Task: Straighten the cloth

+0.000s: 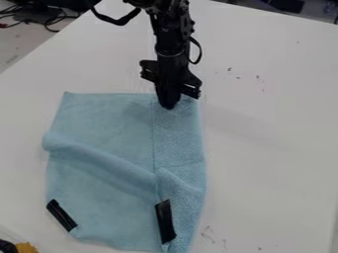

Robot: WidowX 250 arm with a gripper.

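Note:
The black gripper (170,98) hangs down over the top edge of the light blue cloth (105,121), right of that edge's middle. Its lower end overlaps the cloth in the view, and whether it holds any fabric is hidden. The cloth lies on the table with its top left part fairly flat. A raised fold runs from the left edge down to the right, towards a bunched ridge in the lower right part. A seam line runs down the cloth below the gripper.
Two black strips lie on the cloth's lower part, one at the left (61,215) and one right of the middle (165,221). The white table (271,128) extends to the right. A dark and yellow object (25,247) is at the bottom left corner.

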